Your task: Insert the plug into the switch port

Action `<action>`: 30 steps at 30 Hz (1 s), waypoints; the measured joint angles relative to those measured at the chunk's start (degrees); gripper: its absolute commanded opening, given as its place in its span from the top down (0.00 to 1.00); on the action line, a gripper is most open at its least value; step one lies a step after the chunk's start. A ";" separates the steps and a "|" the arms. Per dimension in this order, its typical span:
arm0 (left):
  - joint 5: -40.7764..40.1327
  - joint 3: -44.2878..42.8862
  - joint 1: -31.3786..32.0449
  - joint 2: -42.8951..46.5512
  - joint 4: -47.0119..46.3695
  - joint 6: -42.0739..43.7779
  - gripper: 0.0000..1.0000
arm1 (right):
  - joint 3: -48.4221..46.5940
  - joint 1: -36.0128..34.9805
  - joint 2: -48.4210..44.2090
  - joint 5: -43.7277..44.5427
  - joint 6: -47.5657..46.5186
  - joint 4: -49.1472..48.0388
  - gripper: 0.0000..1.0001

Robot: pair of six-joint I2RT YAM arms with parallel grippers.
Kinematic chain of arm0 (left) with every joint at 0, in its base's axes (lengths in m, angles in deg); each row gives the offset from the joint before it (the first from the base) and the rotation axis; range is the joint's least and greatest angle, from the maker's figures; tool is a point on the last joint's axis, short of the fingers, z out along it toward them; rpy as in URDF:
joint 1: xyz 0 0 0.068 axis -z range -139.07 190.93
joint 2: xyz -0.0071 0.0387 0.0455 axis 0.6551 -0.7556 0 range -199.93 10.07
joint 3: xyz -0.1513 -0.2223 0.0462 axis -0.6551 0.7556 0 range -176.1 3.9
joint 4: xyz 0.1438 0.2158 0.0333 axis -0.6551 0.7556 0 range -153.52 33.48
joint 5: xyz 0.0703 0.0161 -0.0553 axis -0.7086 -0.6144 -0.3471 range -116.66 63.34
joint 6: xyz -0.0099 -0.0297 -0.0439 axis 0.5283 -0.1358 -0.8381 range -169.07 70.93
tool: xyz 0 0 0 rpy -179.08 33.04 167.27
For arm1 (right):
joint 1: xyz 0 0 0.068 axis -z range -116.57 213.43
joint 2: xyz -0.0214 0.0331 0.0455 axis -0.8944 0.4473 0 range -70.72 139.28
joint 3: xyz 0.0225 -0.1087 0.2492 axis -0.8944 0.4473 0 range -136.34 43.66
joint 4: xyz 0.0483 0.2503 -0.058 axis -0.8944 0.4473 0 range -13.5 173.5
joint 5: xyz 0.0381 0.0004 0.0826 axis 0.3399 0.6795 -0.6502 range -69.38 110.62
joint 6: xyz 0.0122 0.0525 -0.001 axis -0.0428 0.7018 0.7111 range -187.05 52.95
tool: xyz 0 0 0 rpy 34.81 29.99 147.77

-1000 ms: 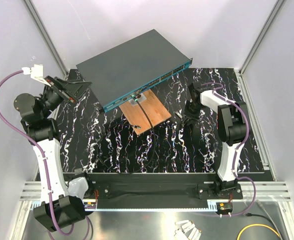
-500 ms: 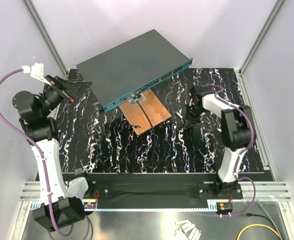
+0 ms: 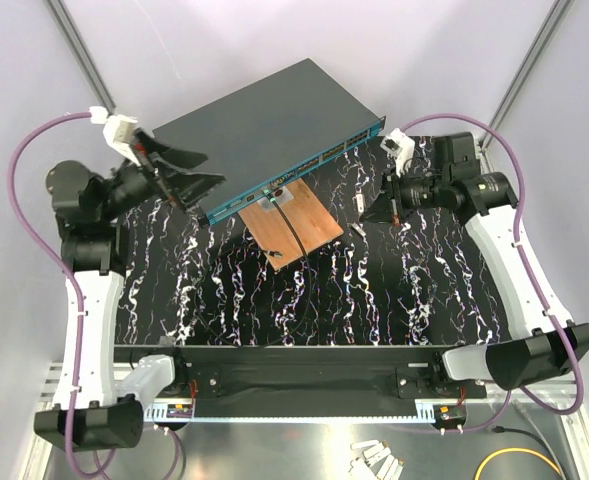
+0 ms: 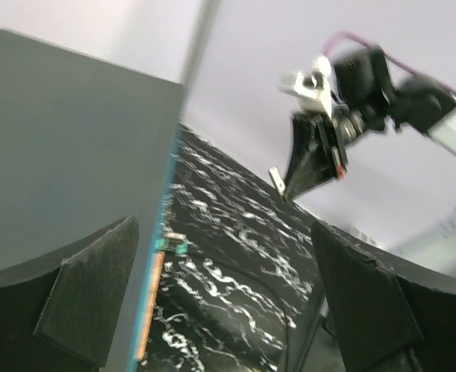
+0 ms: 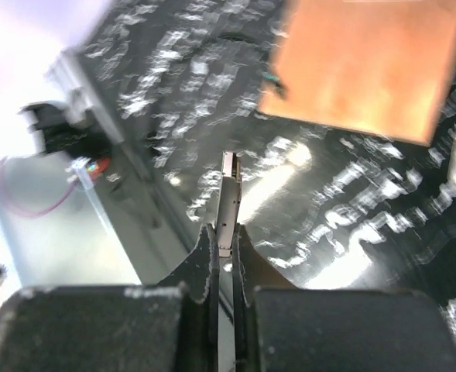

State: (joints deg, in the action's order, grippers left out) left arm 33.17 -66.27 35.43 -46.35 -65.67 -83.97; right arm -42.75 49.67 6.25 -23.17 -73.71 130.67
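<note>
Right wrist: plug is pinched by right gripper for insertion — left gripper is held spread, seemingly to steady switch.

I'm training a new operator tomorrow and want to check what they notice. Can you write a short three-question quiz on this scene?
1. True or false: the left gripper is shut.
2. What does the right gripper hold? A: the plug. B: the copper board. C: nothing.
3. Short answer: is the plug seated in a port of the switch yet?

Key:
1. False. Its jaws stand wide open.
2. A.
3. No. It is pinched in the right gripper over the table, apart from the switch.
</note>
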 measured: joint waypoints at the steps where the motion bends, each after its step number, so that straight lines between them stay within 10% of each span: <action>1: 0.04 -0.94 1.99 -0.44 1.05 1.31 0.02 | -1.49 -0.42 0.11 -1.92 -0.92 1.07 1.00; 17: -3.91 -8.48 33.51 -9.01 25.81 26.45 0.11 | -13.51 -22.25 3.96 -10.62 -15.28 11.93 1.00; 30: -4.42 -3.76 40.52 -9.92 25.68 25.55 0.23 | -18.49 -25.59 6.91 -9.07 -17.05 12.24 1.00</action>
State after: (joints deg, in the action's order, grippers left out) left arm 28.76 -70.03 75.95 -56.28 -39.99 -58.41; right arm -61.24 24.07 13.15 -32.24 -90.76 142.91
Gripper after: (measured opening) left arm 0.795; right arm 0.038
